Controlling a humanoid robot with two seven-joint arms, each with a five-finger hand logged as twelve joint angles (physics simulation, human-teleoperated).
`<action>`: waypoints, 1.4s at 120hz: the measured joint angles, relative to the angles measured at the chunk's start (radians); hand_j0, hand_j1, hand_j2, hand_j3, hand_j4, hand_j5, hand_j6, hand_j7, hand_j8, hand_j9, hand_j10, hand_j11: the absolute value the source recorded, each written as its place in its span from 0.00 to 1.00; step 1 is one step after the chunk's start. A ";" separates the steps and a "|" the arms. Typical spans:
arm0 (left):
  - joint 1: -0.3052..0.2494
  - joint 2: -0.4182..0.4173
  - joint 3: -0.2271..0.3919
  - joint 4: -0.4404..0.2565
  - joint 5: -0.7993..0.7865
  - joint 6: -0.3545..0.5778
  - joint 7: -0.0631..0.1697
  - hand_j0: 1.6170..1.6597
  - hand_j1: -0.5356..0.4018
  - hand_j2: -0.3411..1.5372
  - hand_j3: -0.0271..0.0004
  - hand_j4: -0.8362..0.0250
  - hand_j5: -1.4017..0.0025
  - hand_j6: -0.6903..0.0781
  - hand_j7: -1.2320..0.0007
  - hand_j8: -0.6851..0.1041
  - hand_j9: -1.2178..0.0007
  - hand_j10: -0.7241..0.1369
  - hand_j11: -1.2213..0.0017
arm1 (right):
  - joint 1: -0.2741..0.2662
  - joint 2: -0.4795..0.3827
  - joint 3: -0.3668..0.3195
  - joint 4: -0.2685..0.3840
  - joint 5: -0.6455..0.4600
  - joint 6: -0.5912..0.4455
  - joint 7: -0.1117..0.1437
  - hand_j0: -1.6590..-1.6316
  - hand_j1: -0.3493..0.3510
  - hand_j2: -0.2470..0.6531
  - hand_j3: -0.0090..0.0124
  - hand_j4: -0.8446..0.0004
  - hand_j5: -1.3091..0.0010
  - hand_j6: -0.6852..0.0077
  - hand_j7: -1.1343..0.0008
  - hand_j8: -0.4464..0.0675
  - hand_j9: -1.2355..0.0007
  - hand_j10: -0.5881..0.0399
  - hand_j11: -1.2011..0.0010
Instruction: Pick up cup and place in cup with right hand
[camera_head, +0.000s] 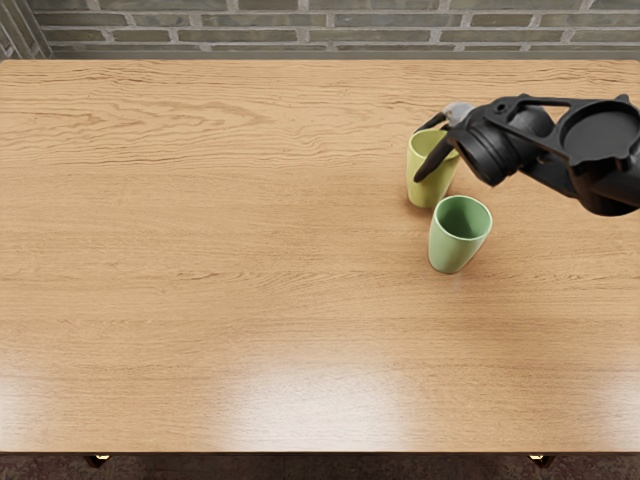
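Operator: State the cup count and positions.

Technician: Two. The yellow-green cup (417, 190) stood on the right half of the counter (220, 260), under the robot hand (455, 125). The green cup (446, 248) stood just beside it, nearer the counter's front edge. Contact between the cups could not be confirmed.

Operator: And the hand?

Technician: One unit, the right, on one black robot arm (600, 135) from the right edge. It overlapped the yellow-green cup's rim and near wall in the view. How far it was open, and whether it gripped the cup, could not be determined.

Operator: Materials and shapes?

Technician: Both cups were round, smooth-walled and handleless, tapering from a wide mouth to a narrower base. The counter was pale wood with a fine, streaked grain and a soft sheen along the front. The arm had rounded, dark housings.

Operator: Surroundings?

Technician: One brick wall (310, 37) behind, grey-green with pale joints. Two small brass-coloured fittings (541, 458) showed below the front edge.
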 joint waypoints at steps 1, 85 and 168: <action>0.000 0.000 0.000 0.000 0.000 0.000 0.000 0.96 0.94 0.18 0.98 0.97 1.00 0.90 1.00 0.87 1.00 0.84 1.00 | 0.002 -0.001 0.000 0.002 0.001 0.000 0.000 0.27 0.59 0.21 0.40 0.46 0.50 0.54 0.44 0.39 0.48 0.46 0.46; 0.000 0.000 0.000 0.000 0.000 0.000 0.000 0.96 0.94 0.18 0.99 0.97 1.00 0.90 1.00 0.87 1.00 0.84 1.00 | 0.169 -0.349 0.063 0.501 -0.019 -0.007 0.000 0.33 0.58 0.10 0.39 0.44 0.45 0.59 0.40 0.54 0.43 0.64 0.42; 0.000 0.000 0.000 0.000 0.000 0.000 0.000 0.96 0.94 0.18 0.99 0.97 1.00 0.90 1.00 0.87 1.00 0.84 1.00 | 0.203 -0.563 0.082 0.668 -0.012 0.194 0.000 0.38 0.57 0.10 0.37 0.45 0.43 0.61 0.38 0.57 0.42 0.62 0.42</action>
